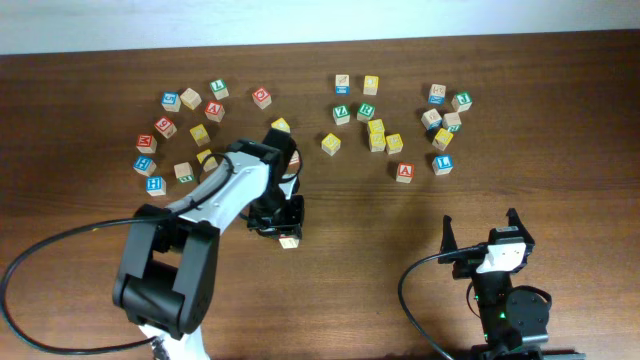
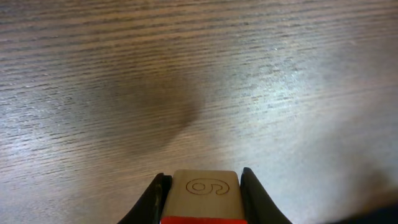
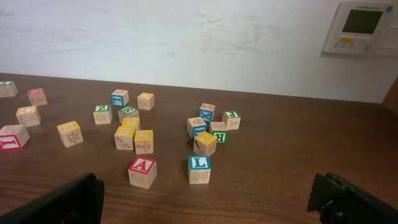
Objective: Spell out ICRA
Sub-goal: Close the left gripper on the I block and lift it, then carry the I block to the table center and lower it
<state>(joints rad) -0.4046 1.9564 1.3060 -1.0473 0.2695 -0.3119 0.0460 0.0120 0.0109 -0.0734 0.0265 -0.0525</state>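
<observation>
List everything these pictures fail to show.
- Left wrist: held cube, red face cut off by the bottom edge, letter unreadable.
- Overhead: left gripper, mostly hidden under its own wrist.
- Right wrist: right gripper, fingers cut off by the bottom edge.
- Overhead: scattered cubes, many letters too small.

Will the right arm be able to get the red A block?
Probably yes: the right pincer is open and empty, and only bare table lies between it and the red A block.

End effectors: left [image 2: 203, 185] clamped, right [image 3: 205, 200] agape.
</observation>
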